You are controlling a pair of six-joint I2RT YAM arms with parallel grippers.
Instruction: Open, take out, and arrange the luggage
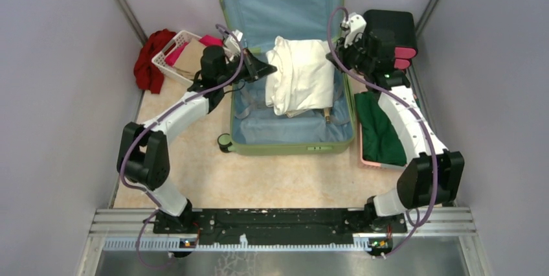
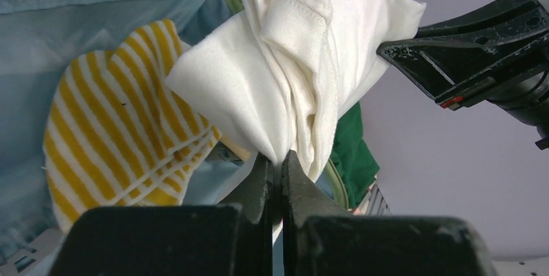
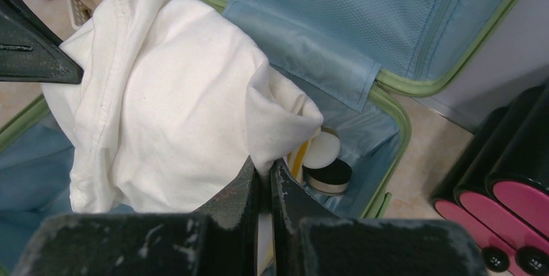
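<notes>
A pale marbled table (image 1: 207, 179) stood between plain grey walls (image 1: 52, 62). At the far left lay a red cloth (image 1: 150, 61) beside a white basket (image 1: 169, 56). The luggage (image 1: 291, 149) sat open in the middle of the table, its lid propped against the back wall and its blue lining showing. A white garment (image 1: 299, 75) hung bunched above it, with a yellow-striped cloth (image 2: 123, 127) lying inside. To the right were a black-and-pink drawer box (image 1: 392, 30) and, nearer, a pink basket (image 1: 372, 162) holding a green cloth (image 1: 379, 130).

The left arm bent out at the elbow and reached inward; the left gripper (image 2: 278, 159) was pinched tight on a fold of the garment's left side. The right arm mirrored it, and the right gripper (image 3: 264, 166) was clamped on the garment's right edge.
</notes>
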